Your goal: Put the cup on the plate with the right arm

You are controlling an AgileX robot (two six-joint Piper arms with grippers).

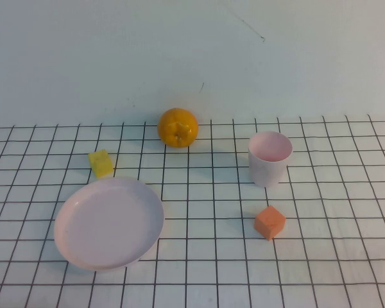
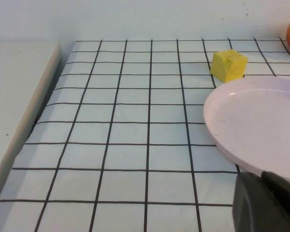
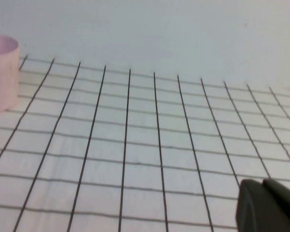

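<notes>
On the grid mat right of the plate, cup stands upright, likely light, stiff, slippery — pinch at rim; left gripper and right gripper barely visible, state indeterminate.

High view looks down from the robot's side, taking in the whole gridded table up to the back wall. Left wrist camera sits low, close on the plate, which the high view shares. Right wrist camera skims the grid too, the cup at its upper left.
</notes>
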